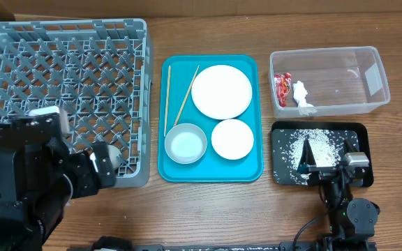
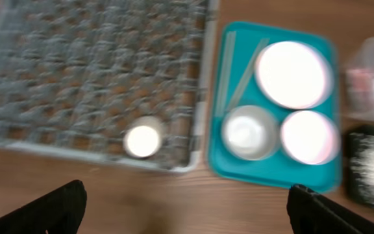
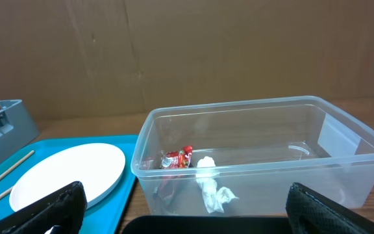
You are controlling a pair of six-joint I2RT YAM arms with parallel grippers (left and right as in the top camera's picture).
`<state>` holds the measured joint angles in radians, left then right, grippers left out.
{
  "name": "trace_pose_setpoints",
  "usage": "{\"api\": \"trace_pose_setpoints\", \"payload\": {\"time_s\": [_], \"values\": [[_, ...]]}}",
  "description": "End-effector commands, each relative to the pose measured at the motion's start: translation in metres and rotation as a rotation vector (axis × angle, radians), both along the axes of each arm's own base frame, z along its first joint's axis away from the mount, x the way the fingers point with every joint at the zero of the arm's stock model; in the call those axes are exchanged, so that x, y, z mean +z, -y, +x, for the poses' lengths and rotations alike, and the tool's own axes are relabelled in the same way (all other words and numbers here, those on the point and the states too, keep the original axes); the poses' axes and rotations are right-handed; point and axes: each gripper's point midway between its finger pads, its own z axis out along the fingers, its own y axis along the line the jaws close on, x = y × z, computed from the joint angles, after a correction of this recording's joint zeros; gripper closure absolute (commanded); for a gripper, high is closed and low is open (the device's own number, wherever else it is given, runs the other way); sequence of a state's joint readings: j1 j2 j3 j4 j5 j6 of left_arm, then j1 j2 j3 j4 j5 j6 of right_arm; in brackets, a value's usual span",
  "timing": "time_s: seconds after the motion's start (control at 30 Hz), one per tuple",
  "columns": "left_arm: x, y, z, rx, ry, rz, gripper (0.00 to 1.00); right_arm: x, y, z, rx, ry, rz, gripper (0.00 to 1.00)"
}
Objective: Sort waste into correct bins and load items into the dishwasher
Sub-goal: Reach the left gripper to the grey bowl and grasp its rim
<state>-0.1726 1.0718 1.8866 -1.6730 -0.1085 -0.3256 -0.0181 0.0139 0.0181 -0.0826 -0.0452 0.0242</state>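
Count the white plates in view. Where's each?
2. The large plate sits at the far right of the teal tray; the small plate lies nearer the robot, beside the bowl. The left arm covers part of the grey rack, so one could hide there.

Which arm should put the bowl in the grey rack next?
The left arm, most likely: it sits at the corner of the rack, jaws open, with the bowl close by on the teal tray. The right arm is over the black tray, farther off.
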Motion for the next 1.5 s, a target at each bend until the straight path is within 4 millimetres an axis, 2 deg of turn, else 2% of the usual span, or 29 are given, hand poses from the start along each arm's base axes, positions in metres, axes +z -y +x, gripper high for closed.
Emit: {"api": "trace_pose_setpoints", "payload": {"time_s": [0.0, 0.07, 0.13, 0.23, 0.27, 0.3, 0.37, 0.43, 0.53, 0.7, 0.77, 0.87, 1.03, 1.2, 1.37, 1.47], "values": [[0.015, 0.049, 0.011, -0.149, 0.045, -0.245, 0.00, -0.002, 0.001, 0.000, -0.003, 0.005, -0.006, 0.00], [0.016, 0.063, 0.025, -0.198, 0.055, -0.293, 0.00, -0.002, 0.001, 0.000, -0.003, 0.005, -0.006, 0.00], [-0.002, 0.065, 0.038, -0.188, -0.008, -0.278, 0.03, -0.002, 0.001, 0.000, -0.003, 0.005, -0.006, 0.00], [-0.051, 0.068, 0.057, -0.153, -0.184, -0.222, 0.12, -0.002, 0.001, 0.000, -0.003, 0.005, -0.006, 0.00], [-0.080, 0.074, 0.065, -0.148, -0.276, -0.196, 0.20, -0.002, 0.001, 0.000, -0.003, 0.005, -0.006, 0.00], [-0.089, 0.077, 0.067, -0.152, -0.302, -0.188, 0.22, -0.002, 0.001, 0.000, -0.003, 0.005, -0.006, 0.00], [-0.119, 0.091, 0.076, -0.183, -0.382, -0.160, 0.32, -0.002, 0.001, 0.000, -0.003, 0.005, -0.006, 0.00], [-0.151, 0.112, 0.085, -0.237, -0.446, -0.126, 0.34, -0.002, 0.001, 0.000, -0.003, 0.005, -0.006, 0.00], [-0.184, 0.141, 0.093, -0.350, -0.499, -0.055, 0.36, -0.002, 0.001, 0.000, -0.003, 0.005, -0.006, 0.00], [-0.229, 0.176, 0.095, -0.496, -0.582, 0.069, 0.43, -0.002, 0.001, 0.000, -0.003, 0.005, -0.006, 0.00], [-0.248, 0.187, 0.092, -0.532, -0.631, 0.100, 0.53, -0.002, 0.001, 0.000, -0.003, 0.005, -0.006, 0.00], [-0.271, 0.198, 0.084, -0.560, -0.699, 0.136, 0.61, -0.002, 0.001, 0.000, -0.003, 0.005, -0.006, 0.00], [-0.299, 0.210, 0.079, -0.589, -0.753, 0.183, 0.64, -0.002, 0.001, 0.000, -0.003, 0.005, -0.006, 0.00], [-0.312, 0.203, 0.084, -0.537, -0.748, 0.219, 0.69, -0.002, 0.001, 0.000, -0.003, 0.005, -0.006, 0.00], [-0.327, 0.199, 0.085, -0.542, -0.733, 0.234, 0.61, -0.002, 0.001, 0.000, -0.003, 0.005, -0.006, 0.00], [-0.345, 0.192, 0.078, -0.538, -0.748, 0.245, 0.67, -0.002, 0.001, 0.000, -0.003, 0.005, -0.006, 0.00]]}}
